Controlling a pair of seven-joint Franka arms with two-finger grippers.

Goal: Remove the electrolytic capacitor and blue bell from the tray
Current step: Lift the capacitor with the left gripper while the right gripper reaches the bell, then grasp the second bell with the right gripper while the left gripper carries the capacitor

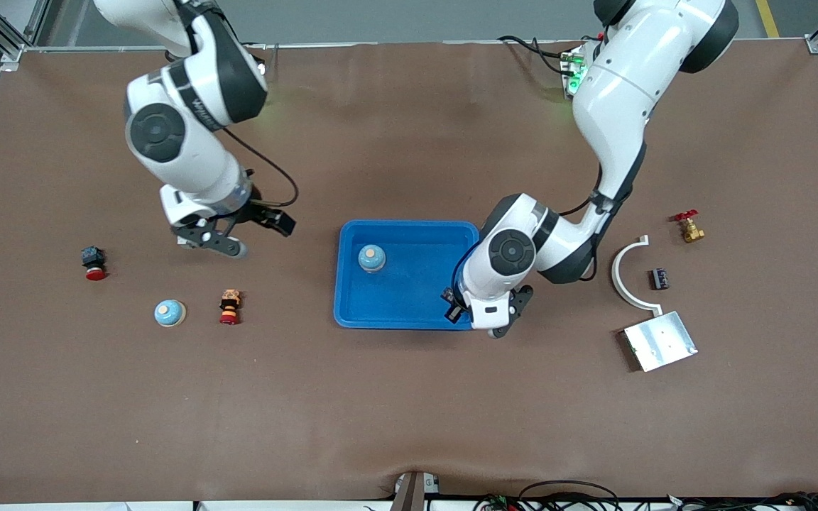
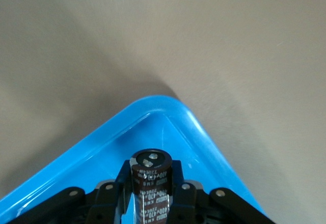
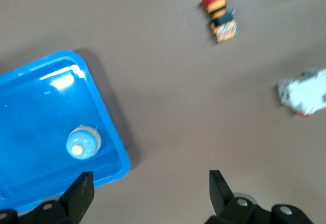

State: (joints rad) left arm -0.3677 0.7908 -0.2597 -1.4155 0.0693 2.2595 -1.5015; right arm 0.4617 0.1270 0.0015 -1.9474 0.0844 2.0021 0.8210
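Observation:
A blue tray (image 1: 409,226) lies mid-table with a blue bell (image 1: 371,257) standing in it. A second blue bell (image 1: 169,313) sits on the table toward the right arm's end. My left gripper (image 1: 453,301) is over the tray's corner nearest the front camera at the left arm's end. In the left wrist view it (image 2: 151,172) is shut on a dark cylindrical capacitor (image 2: 151,183) above the tray's rim (image 2: 168,104). My right gripper (image 1: 256,234) is open and empty over bare table beside the tray. The right wrist view shows the tray (image 3: 109,127) and its bell (image 3: 83,142).
A second small capacitor (image 1: 659,278), a white curved bracket (image 1: 629,280), a metal plate (image 1: 659,341) and a brass valve (image 1: 689,227) lie toward the left arm's end. A red-capped black button (image 1: 94,262) and an orange-red stacked button (image 1: 230,306) lie near the loose bell.

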